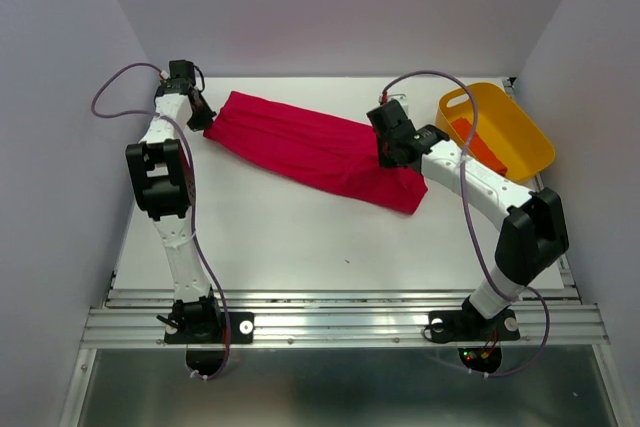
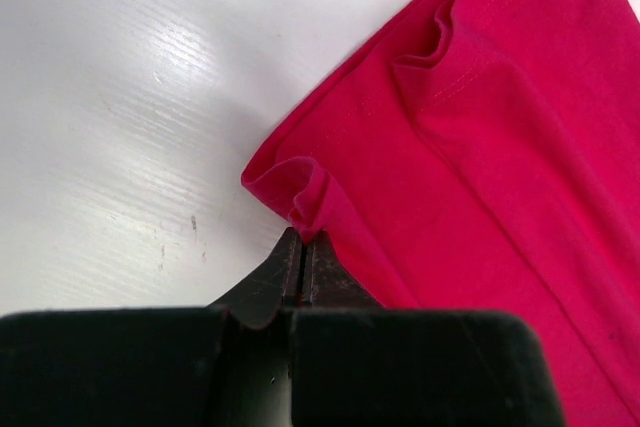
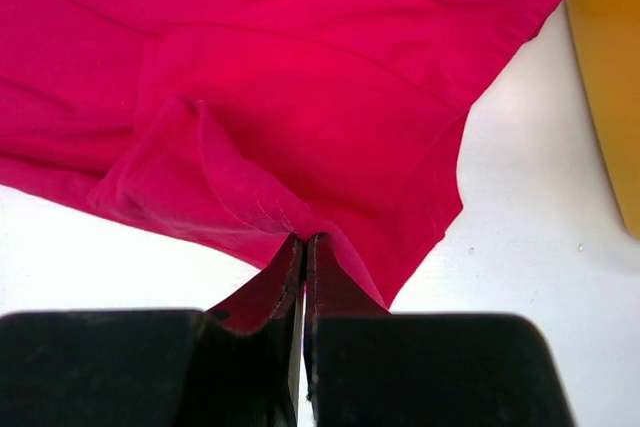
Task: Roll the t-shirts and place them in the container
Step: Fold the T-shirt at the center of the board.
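A crimson t-shirt [image 1: 310, 150] lies folded into a long band, slanting from the back left of the white table to the middle right. At its left end, my left gripper [image 1: 203, 115] is shut on a pinched corner of the cloth [image 2: 300, 197]. At the right end, my right gripper [image 1: 387, 155] is shut on a fold of the same shirt [image 3: 300, 107], which puckers at the fingertips. An orange-red t-shirt [image 1: 477, 145] rests as a narrow roll inside the yellow tub.
The yellow plastic tub [image 1: 520, 127] with handles stands at the back right of the table [image 1: 300, 247]. Its edge [image 3: 610, 77] shows in the right wrist view. Grey walls enclose the table on three sides.
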Motion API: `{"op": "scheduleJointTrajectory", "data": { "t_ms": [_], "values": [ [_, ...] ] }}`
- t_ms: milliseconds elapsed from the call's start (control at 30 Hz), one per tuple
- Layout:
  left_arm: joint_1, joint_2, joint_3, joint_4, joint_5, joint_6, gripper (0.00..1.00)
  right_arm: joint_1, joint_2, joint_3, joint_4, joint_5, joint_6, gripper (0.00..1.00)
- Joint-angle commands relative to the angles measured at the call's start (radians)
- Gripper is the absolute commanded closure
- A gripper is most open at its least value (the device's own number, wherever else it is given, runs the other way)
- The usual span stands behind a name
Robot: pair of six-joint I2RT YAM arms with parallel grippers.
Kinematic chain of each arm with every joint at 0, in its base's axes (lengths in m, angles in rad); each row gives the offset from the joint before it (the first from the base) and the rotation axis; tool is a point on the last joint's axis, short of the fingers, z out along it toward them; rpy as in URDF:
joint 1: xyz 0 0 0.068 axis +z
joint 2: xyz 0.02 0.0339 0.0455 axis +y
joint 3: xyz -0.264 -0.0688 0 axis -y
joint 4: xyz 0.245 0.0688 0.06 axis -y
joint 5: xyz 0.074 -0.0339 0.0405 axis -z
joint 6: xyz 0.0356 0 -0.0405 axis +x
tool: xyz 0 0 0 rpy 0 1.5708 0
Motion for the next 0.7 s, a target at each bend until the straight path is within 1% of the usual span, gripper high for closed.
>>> {"op": "scheduleJointTrajectory", "data": {
  "t_ms": [0,333,367,400,500,600,667],
  "values": [
    [0.003,0.001,0.065,-0.016,-0.004,0.022,1.0,-0.018,0.002,0.066,0.038,0.056,-0.022,0.99],
    [0.007,0.027,0.11,-0.03,-0.004,0.023,1.0,-0.036,0.015,0.111,0.052,0.093,-0.042,0.99],
    [0.007,0.029,0.114,-0.035,0.026,0.025,1.0,-0.047,0.013,0.114,0.052,0.096,-0.042,0.99],
    [0.007,0.027,0.122,-0.038,0.026,0.025,1.0,-0.047,0.013,0.121,0.055,0.096,-0.042,0.99],
    [0.007,0.015,0.133,-0.076,0.011,0.034,1.0,-0.047,0.006,0.129,0.054,0.093,-0.045,0.99],
    [0.008,-0.039,0.084,-0.087,-0.03,0.054,1.0,-0.047,-0.013,0.126,0.054,0.068,-0.042,0.99],
    [0.007,-0.072,0.006,-0.073,-0.038,0.06,1.0,-0.047,-0.027,0.111,0.052,0.048,-0.039,0.99]
  ]
}}
